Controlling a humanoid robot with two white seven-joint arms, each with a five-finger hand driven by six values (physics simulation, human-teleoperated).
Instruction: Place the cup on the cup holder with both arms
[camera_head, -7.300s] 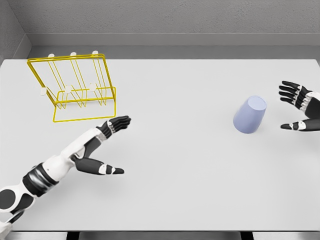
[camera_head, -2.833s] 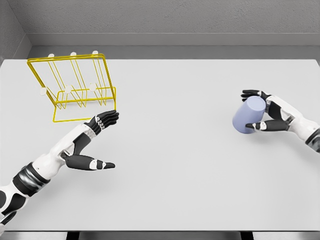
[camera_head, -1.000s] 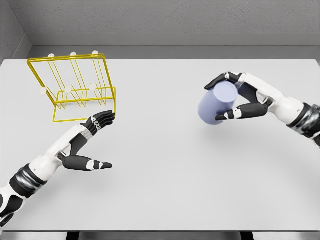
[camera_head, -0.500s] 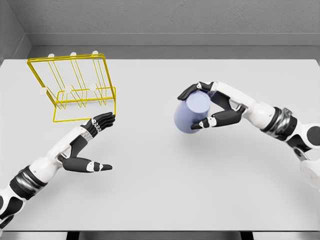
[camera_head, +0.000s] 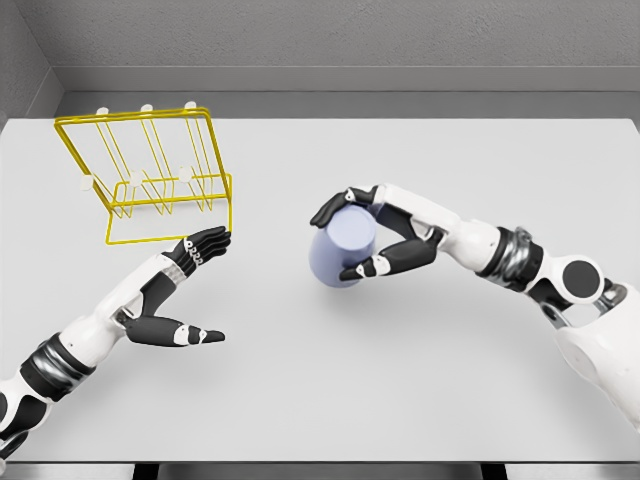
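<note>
Here, in the head view, the right robot hand (camera_head: 365, 235) is clamped around the lavender cup (camera_head: 340, 253), fingers around its far side and thumb across its near side, holding it tilted near the middle of the bench (camera_head: 420, 390), probably so it can be passed across. The left robot hand (camera_head: 185, 290) waits with fingers spread and palm turned toward the cup, holding nothing, likely ready to receive it. It sits just in front of the yellow wire rack (camera_head: 150, 175), well apart from the cup.

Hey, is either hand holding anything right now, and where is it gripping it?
The right hand holds the cup by its sides, near the closed end. The left hand holds nothing.
</note>
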